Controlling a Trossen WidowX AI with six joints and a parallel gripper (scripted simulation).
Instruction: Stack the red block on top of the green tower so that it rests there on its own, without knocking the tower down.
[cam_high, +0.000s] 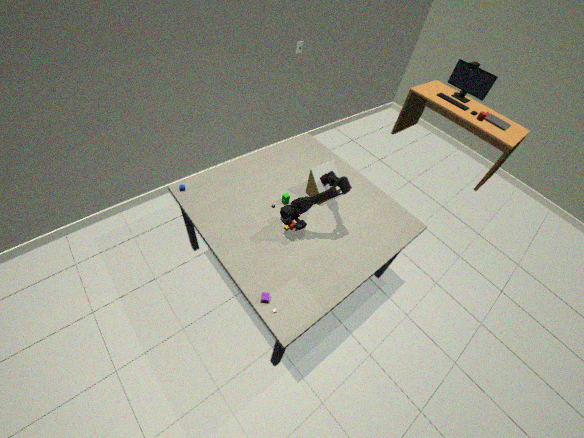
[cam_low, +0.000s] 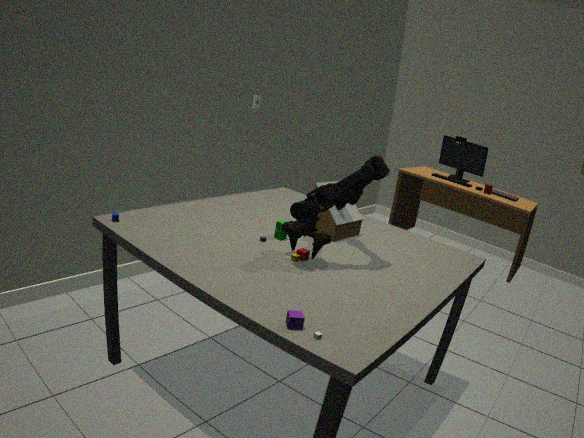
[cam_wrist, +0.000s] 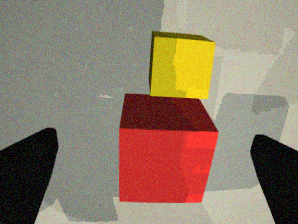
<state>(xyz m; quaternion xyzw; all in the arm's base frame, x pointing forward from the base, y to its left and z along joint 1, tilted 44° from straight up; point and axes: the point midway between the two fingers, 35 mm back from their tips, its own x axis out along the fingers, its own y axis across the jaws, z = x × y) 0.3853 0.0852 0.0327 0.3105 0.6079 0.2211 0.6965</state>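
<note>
No legible writing. Plain red block (cam_wrist: 168, 149) mid-surface (cam_low: 210, 280), touching yellow cube (cam_wrist: 181, 66), between open, empty hand (cam_wrist: 156, 169) fingers.

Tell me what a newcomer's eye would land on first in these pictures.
First, the black arm reaching to mid-table, its open gripper lowered around the red block, fingers either side and not closed on it. A small yellow block sits right beside the red one, on its far side in the wrist view. The green tower stands upright nearby, and a purple block lies beside a small white cube near the table's front edge.
</note>
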